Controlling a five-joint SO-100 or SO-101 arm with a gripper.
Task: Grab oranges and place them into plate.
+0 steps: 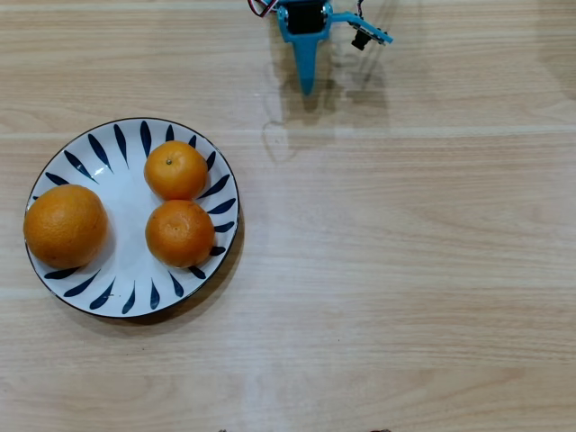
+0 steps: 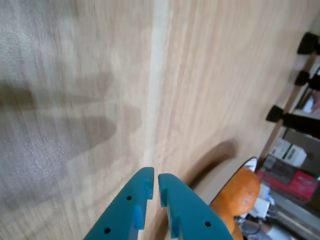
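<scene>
Now all three oranges [image 1: 179, 232] sit on the plate [image 1: 126, 270], the largest at its left rim in the overhead view. The gripper [image 2: 154, 181] hangs over bare table [image 1: 405, 270], well apart from the plate, jaws almost together, holding nothing.

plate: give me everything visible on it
The plate is a round, shallow white dish, glossy like ceramic, with dark blue leaf-shaped strokes radiating around its rim and a thin dark edge. It lies flat on the light wood table, at the left of the overhead view. Three oranges rest on it: the largest orange overhangs its left rim; two smaller ones sit right of centre. The gripper is clear of it.
</scene>
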